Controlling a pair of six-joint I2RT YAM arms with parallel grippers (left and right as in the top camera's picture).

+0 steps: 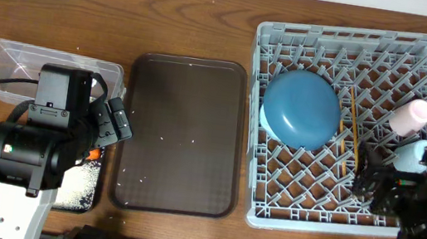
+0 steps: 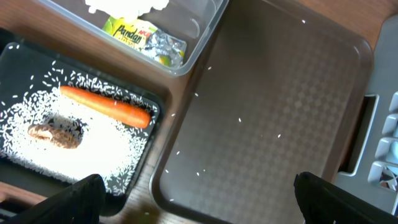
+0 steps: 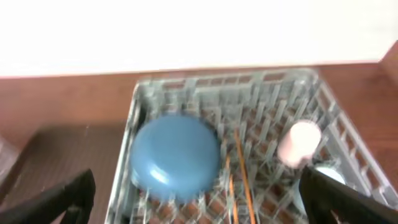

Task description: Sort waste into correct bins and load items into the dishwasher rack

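Observation:
My left gripper (image 2: 199, 202) (image 1: 115, 120) hangs open and empty over the gap between the black tray (image 2: 18, 56) and the brown serving tray. In the black tray lie an orange carrot (image 2: 106, 106), a brownish food lump (image 2: 55, 135) and white rice grains (image 2: 93, 149). The clear tub (image 2: 200, 42) holds a green-yellow wrapper (image 2: 143, 38) and a white napkin (image 2: 124, 5). The grey rack (image 1: 359, 39) holds a blue bowl (image 1: 301, 107) lying upside down, chopsticks (image 1: 352, 131), a pink cup (image 1: 411, 116) and a pale blue cup (image 1: 411, 154). Open and empty, my right gripper (image 3: 199, 199) (image 1: 374, 182) hovers over the rack's near right part.
The brown serving tray (image 1: 182, 136) lies between the bins and the rack, with a few stray rice grains (image 2: 239, 120) on it. The rack's handle side (image 2: 373, 143) stands just right of that tray. The table's far edge meets a white wall (image 3: 199, 31).

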